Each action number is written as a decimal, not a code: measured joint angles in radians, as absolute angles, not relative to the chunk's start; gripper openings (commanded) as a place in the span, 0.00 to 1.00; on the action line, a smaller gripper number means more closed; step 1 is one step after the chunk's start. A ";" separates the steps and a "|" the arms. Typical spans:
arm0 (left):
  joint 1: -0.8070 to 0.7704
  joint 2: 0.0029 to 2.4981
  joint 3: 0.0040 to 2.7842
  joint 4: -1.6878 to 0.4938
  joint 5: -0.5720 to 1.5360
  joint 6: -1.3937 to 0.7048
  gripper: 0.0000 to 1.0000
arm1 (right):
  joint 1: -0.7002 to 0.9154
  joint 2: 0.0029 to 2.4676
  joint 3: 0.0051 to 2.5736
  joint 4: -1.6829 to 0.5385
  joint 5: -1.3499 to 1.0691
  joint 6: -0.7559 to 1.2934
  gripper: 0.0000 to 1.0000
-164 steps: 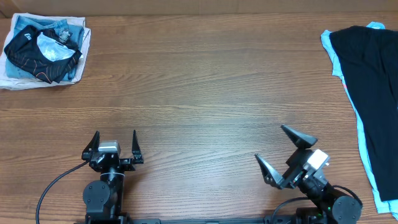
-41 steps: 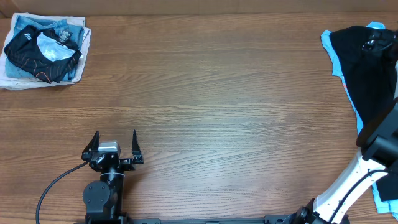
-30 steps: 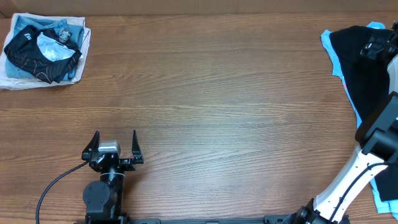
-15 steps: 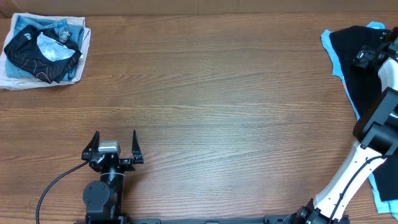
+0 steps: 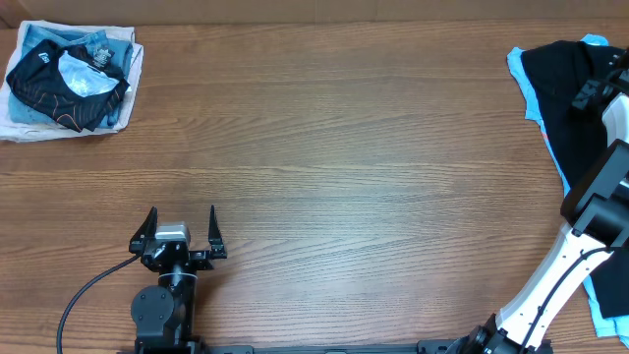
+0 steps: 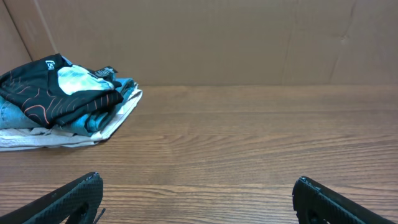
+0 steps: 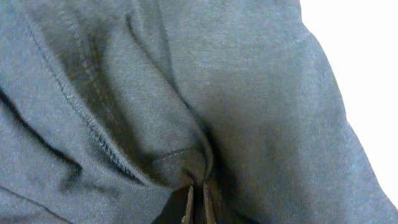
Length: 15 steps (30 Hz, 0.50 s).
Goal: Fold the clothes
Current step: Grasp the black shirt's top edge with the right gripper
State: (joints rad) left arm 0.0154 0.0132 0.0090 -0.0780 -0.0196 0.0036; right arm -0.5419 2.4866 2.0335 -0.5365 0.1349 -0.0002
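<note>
The clothes, a large plain black T-shirt [image 5: 575,147], lie at the table's right edge on top of a light blue T-shirt [image 5: 518,67]. My right gripper [image 5: 586,94] is down on the black shirt's upper part. In the right wrist view the black fabric [image 7: 249,93] fills the frame, and my right gripper [image 7: 198,191] is shut on a bunched fold with a stitched hem. Near the front left my left gripper [image 5: 182,228] rests open and empty; its fingertips [image 6: 92,182] stand far apart over bare wood.
A pile of folded clothes [image 5: 20,123] sits at the back left corner, topped by a smaller black garment with thin orange lines [image 5: 54,84]; that garment [image 6: 56,93] also shows in the left wrist view. A cardboard wall [image 6: 217,37] backs the wooden table [image 5: 334,167].
My right arm reached from the front to the black shirt, and its gripper went from open to shut, pinching a fold of fabric. The left arm has not moved.
</note>
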 measured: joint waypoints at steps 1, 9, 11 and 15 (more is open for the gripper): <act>0.015 0.013 0.009 -0.078 -0.020 0.004 1.00 | -0.542 2.487 2.034 -0.538 0.135 0.010 0.04; 0.015 0.013 0.009 -0.078 -0.020 0.004 1.00 | -0.542 2.476 2.035 -0.557 0.100 0.061 0.04; 0.015 0.013 0.009 -0.078 -0.020 0.004 1.00 | -0.542 2.458 2.035 -0.569 0.070 0.066 0.04; 0.015 0.013 0.009 -0.078 -0.020 0.004 1.00 | -0.538 2.397 2.035 -0.593 -0.001 0.075 0.04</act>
